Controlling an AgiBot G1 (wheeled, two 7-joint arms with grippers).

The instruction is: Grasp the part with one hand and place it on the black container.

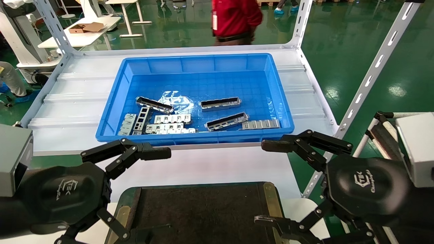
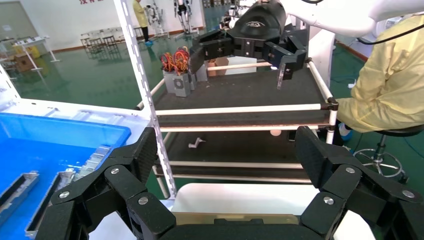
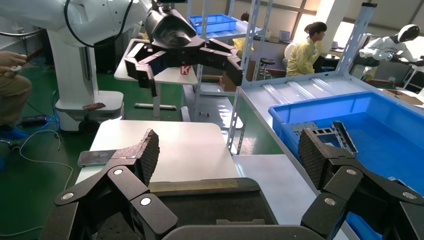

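Observation:
Three silver-grey channel parts lie in the blue bin: one at the left [image 1: 154, 104], one at the middle [image 1: 220, 103], one nearer the front [image 1: 227, 121]. The black container [image 1: 203, 206] lies at the near edge, below the bin, between my two hands. My left gripper [image 1: 142, 193] hovers over the container's left end, fingers spread open and empty; it also shows in the left wrist view [image 2: 227, 155]. My right gripper [image 1: 264, 183] hovers over the container's right end, open and empty; it also shows in the right wrist view [image 3: 230, 155]. Neither hand touches a part.
The blue bin [image 1: 112, 112] also holds several flat slotted plates [image 1: 169, 123] and a clear plastic scrap [image 1: 176, 98]. White slotted shelf uprights [image 1: 369, 78] stand at the right. A pipe-frame cart [image 1: 383, 132] is at the far right. A person in red [image 1: 234, 20] stands behind the shelf.

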